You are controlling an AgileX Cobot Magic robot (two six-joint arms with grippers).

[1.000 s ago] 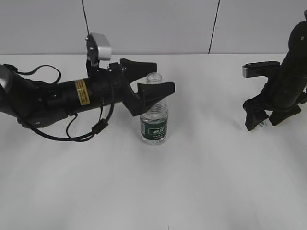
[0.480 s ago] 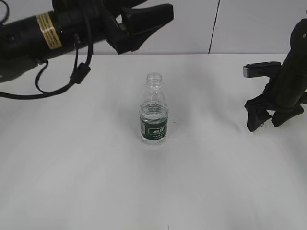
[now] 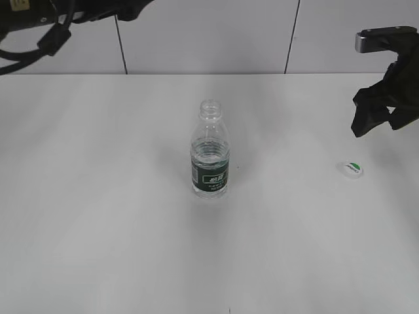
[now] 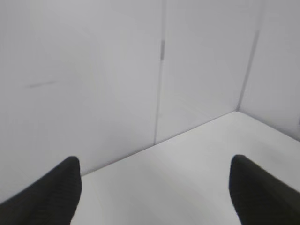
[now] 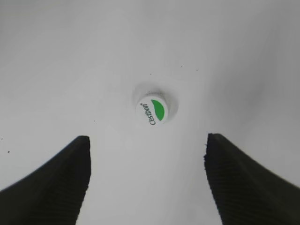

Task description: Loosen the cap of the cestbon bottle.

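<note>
Both claws gape empty: my right gripper [image 5: 146, 185] above the cap [image 5: 153, 111] on the table [image 3: 98, 229], left gripper [image 4: 154, 197] raised. Uncapped cestbon bottle [image 3: 210, 154] stands mid-table, light, squashy; I'd grip its label band.

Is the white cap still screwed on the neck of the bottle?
No, the cap lies on the table to the right of the bottle, whose neck is open.
</note>
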